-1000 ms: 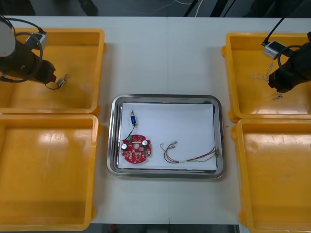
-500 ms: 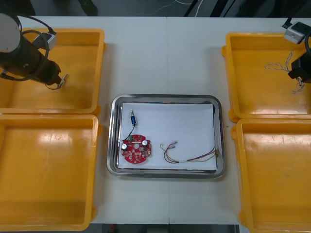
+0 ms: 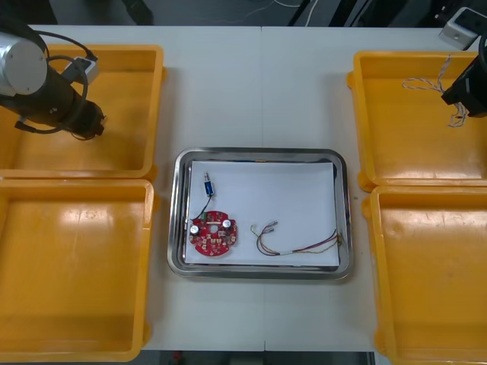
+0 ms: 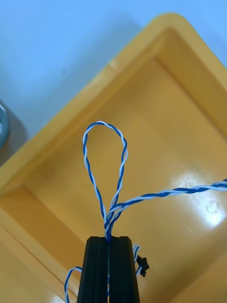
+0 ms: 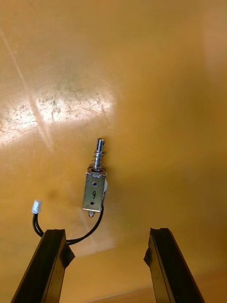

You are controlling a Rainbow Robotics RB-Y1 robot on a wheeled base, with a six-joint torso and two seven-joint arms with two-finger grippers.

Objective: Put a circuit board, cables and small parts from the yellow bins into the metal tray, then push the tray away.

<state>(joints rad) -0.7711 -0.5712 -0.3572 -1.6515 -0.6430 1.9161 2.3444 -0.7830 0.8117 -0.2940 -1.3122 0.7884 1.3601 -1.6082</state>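
Spread left hand (image 5: 108, 232) hovers over the small silver metal part (image 5: 94, 187), its long axis running between the fingers (image 5: 47, 265) (right hand (image 4: 109, 239) pinches the twisted blue-and-white cable (image 4: 112, 213)).

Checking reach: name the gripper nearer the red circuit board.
Left. Left gripper: over the far left bin, the side with the circuit board. Right gripper: over the far right bin.
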